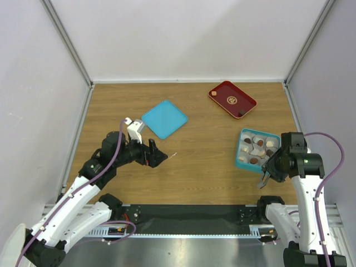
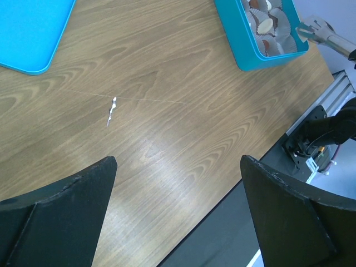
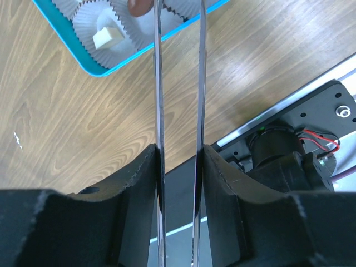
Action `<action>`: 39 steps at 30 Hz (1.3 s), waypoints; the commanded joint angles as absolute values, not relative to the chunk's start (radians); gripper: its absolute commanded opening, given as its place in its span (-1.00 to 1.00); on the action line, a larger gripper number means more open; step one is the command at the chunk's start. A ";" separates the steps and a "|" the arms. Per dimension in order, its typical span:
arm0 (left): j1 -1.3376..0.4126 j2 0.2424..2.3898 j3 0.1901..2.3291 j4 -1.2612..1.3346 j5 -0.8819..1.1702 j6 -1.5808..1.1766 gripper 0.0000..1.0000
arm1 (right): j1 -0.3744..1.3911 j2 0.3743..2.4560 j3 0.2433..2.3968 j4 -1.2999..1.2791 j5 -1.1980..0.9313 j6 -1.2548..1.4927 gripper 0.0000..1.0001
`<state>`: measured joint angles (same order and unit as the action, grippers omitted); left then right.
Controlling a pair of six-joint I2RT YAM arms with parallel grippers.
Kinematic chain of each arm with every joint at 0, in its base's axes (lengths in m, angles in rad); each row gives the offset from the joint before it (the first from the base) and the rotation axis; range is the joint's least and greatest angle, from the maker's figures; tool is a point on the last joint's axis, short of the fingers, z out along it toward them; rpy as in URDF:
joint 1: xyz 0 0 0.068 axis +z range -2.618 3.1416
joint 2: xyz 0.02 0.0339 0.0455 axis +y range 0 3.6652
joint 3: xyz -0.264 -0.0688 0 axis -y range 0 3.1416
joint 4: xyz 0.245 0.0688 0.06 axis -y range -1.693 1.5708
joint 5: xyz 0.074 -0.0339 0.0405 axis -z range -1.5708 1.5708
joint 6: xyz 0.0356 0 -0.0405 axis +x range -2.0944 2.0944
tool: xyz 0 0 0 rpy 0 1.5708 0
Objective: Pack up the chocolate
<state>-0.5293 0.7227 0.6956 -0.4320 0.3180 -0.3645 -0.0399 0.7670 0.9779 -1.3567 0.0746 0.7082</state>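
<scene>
At the near edge of the table (image 1: 200, 178), my right gripper (image 3: 179, 153) is clamped on a pair of thin metal tweezers (image 3: 158, 83). Its fingers press on the outside of both blades, which run side by side with a narrow gap between them. The tips point toward the near side of the teal box (image 3: 83, 58). They run out of the wrist view, so I cannot tell whether they pinch anything.

To the left, my left gripper (image 2: 178, 167) hangs over bare wood, fingers spread wide and holding nothing. A small white scrap (image 2: 111, 111) lies on the table ahead of it.

The chocolate (image 1: 257, 146) sits in the box, in white pleated paper cups (image 3: 89, 19). A cream-white block (image 3: 107, 38) fills one cup, and a dark brown piece (image 3: 140, 5) shows just left of the blades.

Farther back lies a flat teal lid (image 1: 164, 118), well apart from the box. Farthest, a dark red tray (image 1: 245, 105) with a gold emblem carries one tan piece (image 1: 213, 94) at its far-left corner.
</scene>
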 commanded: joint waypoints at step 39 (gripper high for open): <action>-0.558 0.730 0.742 -0.439 0.304 -0.336 0.99 | -0.051 1.050 1.420 -1.430 0.143 0.571 -0.13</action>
